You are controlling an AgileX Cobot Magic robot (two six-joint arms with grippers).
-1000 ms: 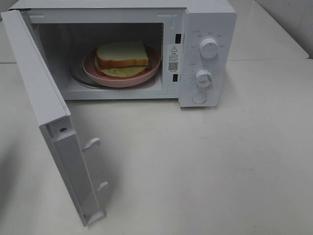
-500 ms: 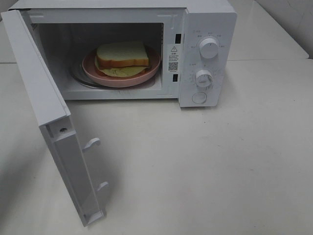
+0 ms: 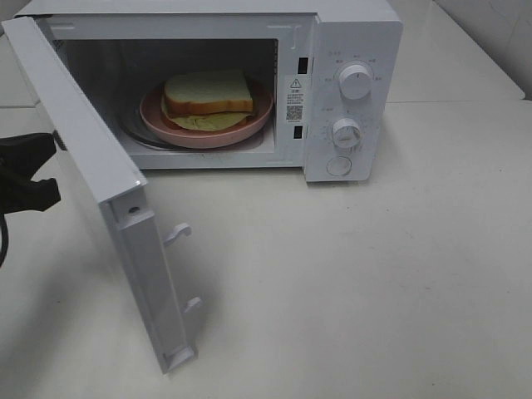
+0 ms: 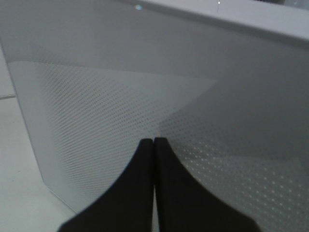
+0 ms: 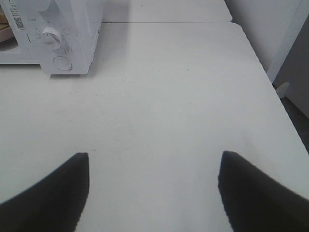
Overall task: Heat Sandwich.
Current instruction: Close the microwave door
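The left hand (image 3: 29, 166) is at the outside of the open microwave door (image 3: 91, 166). Its two fingers (image 4: 140, 193) are pressed flat together with nothing between them. The tips sit right at the dotted window part of the door (image 4: 96, 111), but I cannot tell if they really touch it. The door stands half open, between this hand and the inside of the white microwave (image 3: 353, 33). The sandwich (image 3: 208, 93) is inside the microwave, on the other side of the door from the left hand and well apart from it. It lies flat on a round pink plate (image 3: 259, 116), with the yellow-green filling peeking out under the top bread. The plate sits on the round glass tray (image 3: 133, 133) in the microwave. The right hand (image 5: 153, 155) is spread wide open and holds nothing. It hangs over a bare part of the white bench (image 5: 159, 87). The microwave's front with the lower knob (image 5: 51, 36) and the round button (image 5: 62, 63) is far from this hand. The upper knob (image 3: 356, 81) is just above the lower one. The high camera does not show the right hand.
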